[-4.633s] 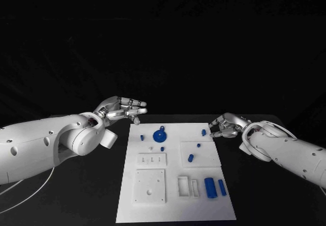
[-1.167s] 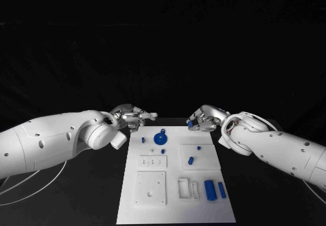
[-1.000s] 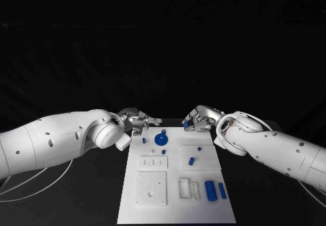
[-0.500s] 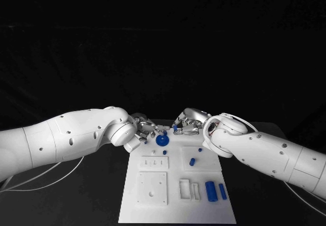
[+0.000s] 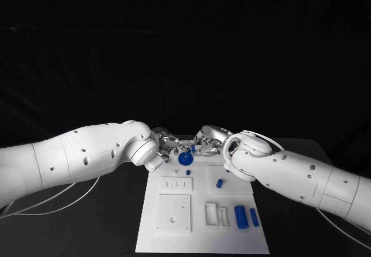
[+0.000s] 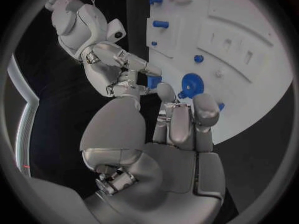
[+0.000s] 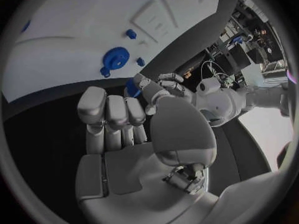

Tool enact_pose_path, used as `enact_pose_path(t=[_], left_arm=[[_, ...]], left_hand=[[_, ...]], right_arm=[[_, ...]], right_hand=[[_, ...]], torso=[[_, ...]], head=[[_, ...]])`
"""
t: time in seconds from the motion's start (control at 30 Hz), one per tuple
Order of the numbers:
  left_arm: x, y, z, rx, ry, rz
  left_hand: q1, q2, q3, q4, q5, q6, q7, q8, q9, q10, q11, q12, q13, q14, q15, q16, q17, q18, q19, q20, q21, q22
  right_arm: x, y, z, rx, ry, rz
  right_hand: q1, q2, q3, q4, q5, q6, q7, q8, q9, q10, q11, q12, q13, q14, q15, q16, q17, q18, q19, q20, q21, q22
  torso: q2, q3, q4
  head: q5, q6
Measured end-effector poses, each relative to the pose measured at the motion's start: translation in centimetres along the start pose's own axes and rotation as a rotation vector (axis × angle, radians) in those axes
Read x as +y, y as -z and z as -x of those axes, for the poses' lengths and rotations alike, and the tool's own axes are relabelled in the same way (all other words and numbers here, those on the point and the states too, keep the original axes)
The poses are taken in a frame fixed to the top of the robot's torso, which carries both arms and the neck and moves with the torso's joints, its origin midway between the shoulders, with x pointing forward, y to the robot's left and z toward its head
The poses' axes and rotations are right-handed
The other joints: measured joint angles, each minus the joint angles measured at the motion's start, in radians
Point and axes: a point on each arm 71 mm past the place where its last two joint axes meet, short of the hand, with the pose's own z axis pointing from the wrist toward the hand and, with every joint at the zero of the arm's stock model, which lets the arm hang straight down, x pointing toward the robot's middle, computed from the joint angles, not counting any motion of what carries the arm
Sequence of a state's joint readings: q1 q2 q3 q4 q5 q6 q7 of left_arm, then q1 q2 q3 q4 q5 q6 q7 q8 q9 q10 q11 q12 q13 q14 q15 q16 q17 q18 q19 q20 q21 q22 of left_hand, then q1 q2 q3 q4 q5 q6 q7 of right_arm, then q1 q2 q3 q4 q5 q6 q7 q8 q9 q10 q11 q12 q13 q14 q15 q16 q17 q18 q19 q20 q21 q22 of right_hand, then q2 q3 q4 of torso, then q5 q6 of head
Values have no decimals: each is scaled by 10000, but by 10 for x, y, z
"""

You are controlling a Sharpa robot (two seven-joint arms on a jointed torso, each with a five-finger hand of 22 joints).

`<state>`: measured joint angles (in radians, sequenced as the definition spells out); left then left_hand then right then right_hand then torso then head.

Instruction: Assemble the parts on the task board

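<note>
Both hands are closing in together at the white plastic task board's (image 5: 202,225) far edge; the right hand (image 5: 207,144) is apparently pinching a small, rigid, blue peg (image 6: 154,81), and the left hand (image 5: 171,145) is reaching with nothing in it.

Black table (image 5: 309,214), white cables (image 5: 54,201)

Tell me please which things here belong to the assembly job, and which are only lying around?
Part of the job:
task board
blue gear
blue cylinders
small blue part
left hand
right hand

Just lying about:
white cable
black table
</note>
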<state>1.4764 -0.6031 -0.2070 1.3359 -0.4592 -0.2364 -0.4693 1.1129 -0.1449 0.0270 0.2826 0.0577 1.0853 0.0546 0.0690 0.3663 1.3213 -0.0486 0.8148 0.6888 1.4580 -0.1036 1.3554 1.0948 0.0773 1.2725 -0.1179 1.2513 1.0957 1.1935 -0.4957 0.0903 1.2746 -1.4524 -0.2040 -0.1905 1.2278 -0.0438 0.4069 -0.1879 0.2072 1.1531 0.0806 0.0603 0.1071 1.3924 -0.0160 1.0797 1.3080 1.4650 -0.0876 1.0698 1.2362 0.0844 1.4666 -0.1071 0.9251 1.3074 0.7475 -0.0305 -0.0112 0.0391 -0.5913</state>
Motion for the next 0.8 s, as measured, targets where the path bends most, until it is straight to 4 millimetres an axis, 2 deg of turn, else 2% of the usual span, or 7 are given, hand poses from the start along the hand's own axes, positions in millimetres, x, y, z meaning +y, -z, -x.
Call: enact_pose_path(t=[0.07, 0.1, 0.4, 0.5, 0.57, 0.63, 0.8], left_arm=[[-2, 0, -2, 45, -23, -29], [-2, 0, -3, 62, -31, -38], [-3, -1, -6, 100, -141, -35], [-4, -1, -6, 89, -184, -28], [-4, -2, -6, 90, -211, -28], [-4, -2, -7, 91, -232, -30], [-4, -3, -8, 88, -272, -32]], left_hand=[[50, 50, 1, -8, 72, 0, 0, 0, 0, 0, 0, 0, 0, 0, 0, 0, -16, 0, 0, 0, -66, 52], [84, 153, -22, -113, 163, 0, 0, 0, 0, 0, 0, 0, 0, 0, 0, 0, -17, 0, 0, 0, -105, 80], [74, 1019, -484, -1553, 751, 188, -28, 0, 32, 3, 2, 0, -13, 0, 1, -39, -27, 1, 73, 0, -500, 484], [101, 1146, -616, -1763, 768, 188, -28, 0, -58, 3, 2, 0, -23, -1, 0, -39, -27, 0, 93, 20, -616, 622], [95, 1147, -649, -1812, 768, 188, -28, 0, -75, 3, 3, 0, -23, -1, 0, -39, -26, 0, 109, 35, -617, 660], [112, 1284, -732, -1896, 768, 188, -28, 0, -91, 3, 3, 0, -23, -1, 0, -39, -26, 0, 145, -1, -717, 762], [87, 1427, -822, -2002, 818, 188, -28, 0, -94, 3, 3, 0, -23, -1, 1, -78, -14, 0, 145, 0, -841, 915]], right_arm=[[2, -1, -1, 15, 36, 16], [3, -1, -2, 18, 47, 23], [8, -3, -3, 22, 116, 81], [9, -3, -4, 20, 133, 89], [10, -3, -4, 20, 146, 91], [10, -3, -4, 21, 153, 95], [11, -4, -4, 37, 172, 96]], right_hand=[[0, 0, 0, 0, 0, 0, 0, 0, 6, 0, 0, 0, 0, 0, 0, 0, -10, 1, 0, 0, 0, 0], [0, 0, 0, 0, -1, 0, 0, -2, 10, 0, 0, 0, -1, 0, 0, 0, -11, 1, 0, 0, 0, 0], [0, 0, -56, 0, -2, 0, 0, -13, 38, 1, 1, -39, -10, 0, 1, -60, -34, 0, 0, 0, 0, 0], [0, 0, -56, 0, -2, 0, 0, -37, 67, 1, 2, -40, -15, 0, 1, -60, -35, -1, 0, 0, 0, 0], [0, 0, -56, 0, -2, 0, 0, -38, 67, 2, 2, -40, -15, 0, 1, -60, -35, 0, 0, 0, 0, 0], [0, 0, -56, 0, -5, 1, 0, -38, 67, 4, 4, -40, -15, 0, 1, -60, -42, 0, 0, 0, 0, 0], [0, 0, -56, 0, -9, 2, 0, 4, 59, 17, 17, -40, -24, 0, 2, -60, -48, -1, 0, 0, -30, 0]], torso=[[0, 0, -1], [0, 0, -3], [0, 0, -2], [-2, 5, 0], [-4, 4, 0], [-5, 4, -4], [-7, 6, -24]], head=[[2, -1], [2, -2], [35, -33], [61, -33], [74, -33], [81, -33], [117, -26]])
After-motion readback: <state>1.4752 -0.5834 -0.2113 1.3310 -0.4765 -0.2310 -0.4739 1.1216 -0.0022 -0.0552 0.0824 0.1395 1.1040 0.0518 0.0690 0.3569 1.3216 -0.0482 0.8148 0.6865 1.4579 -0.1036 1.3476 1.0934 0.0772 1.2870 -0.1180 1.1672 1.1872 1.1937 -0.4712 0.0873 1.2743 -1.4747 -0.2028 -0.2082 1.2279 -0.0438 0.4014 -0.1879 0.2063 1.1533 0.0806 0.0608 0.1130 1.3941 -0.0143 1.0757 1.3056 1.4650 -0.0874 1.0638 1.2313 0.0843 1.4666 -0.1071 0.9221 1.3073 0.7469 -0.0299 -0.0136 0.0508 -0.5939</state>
